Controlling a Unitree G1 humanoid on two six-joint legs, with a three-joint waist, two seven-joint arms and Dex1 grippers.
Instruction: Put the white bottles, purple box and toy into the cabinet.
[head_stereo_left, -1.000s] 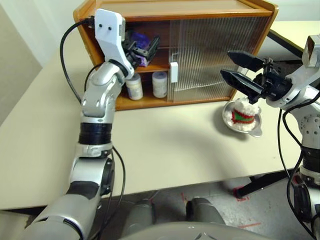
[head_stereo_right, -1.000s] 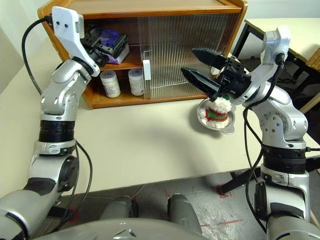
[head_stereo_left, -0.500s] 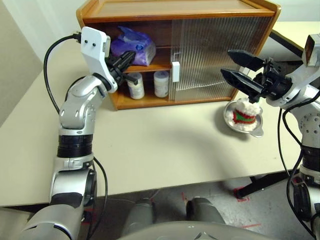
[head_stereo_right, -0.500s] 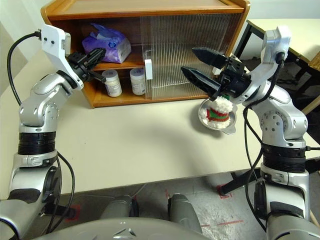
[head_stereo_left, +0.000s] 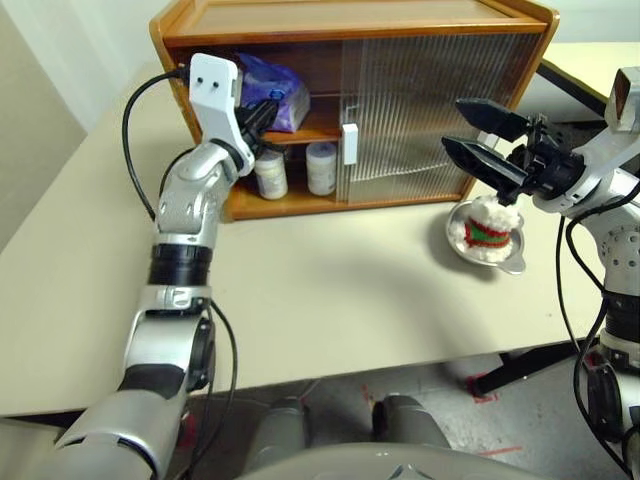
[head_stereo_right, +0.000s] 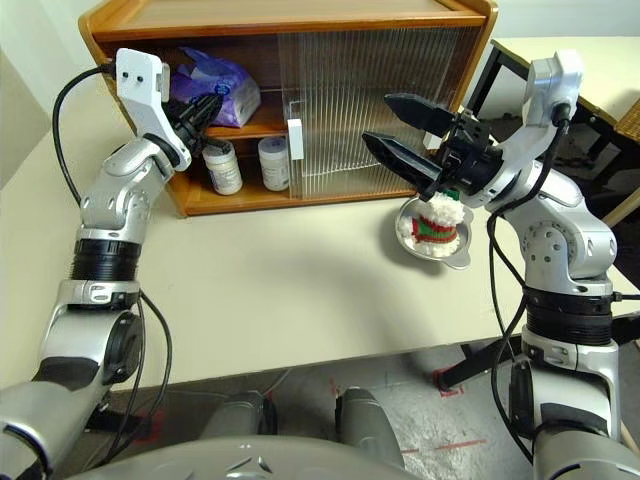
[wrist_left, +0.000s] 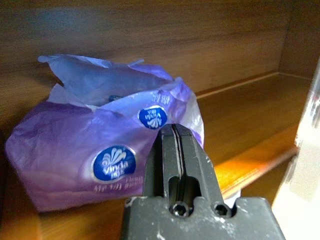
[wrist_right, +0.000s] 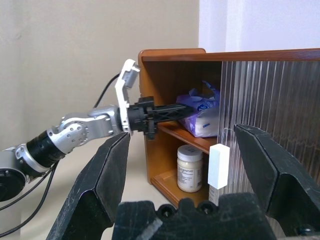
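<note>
Since a second ago the left claw (head_stereo_right: 205, 107) has let go of the purple box (head_stereo_left: 272, 96), pulled back out of the upper shelf, pressed its fingers together and come in again to the shelf's front edge; the right arm and everything else have kept their places.

Largest is the pale bench (head_stereo_left: 330, 300), which carries the cabinet (head_stereo_left: 420, 30) at its far side. One ribbed sliding door (head_stereo_left: 430, 110) with a white handle (head_stereo_left: 348, 143) covers the cabinet's right part, and the left part stands open. On the upper shelf lies the purple box, its crumpled wrapper sticking up at the top, and the left wrist view shows it just beyond the shut black fingers (wrist_left: 176, 160), apart from them as far as can be seen. On the lower shelf the two white bottles (head_stereo_left: 320, 167) stand upright side by side, the left one partly behind the left arm.

In front of the cabinet's right end, on the bench, a shiny steel bowl (head_stereo_left: 512, 263) holds the toy (head_stereo_left: 487, 228). The right claw (head_stereo_left: 478, 137) hangs above and just left of the toy with its fingers spread wide and nothing between them.
</note>
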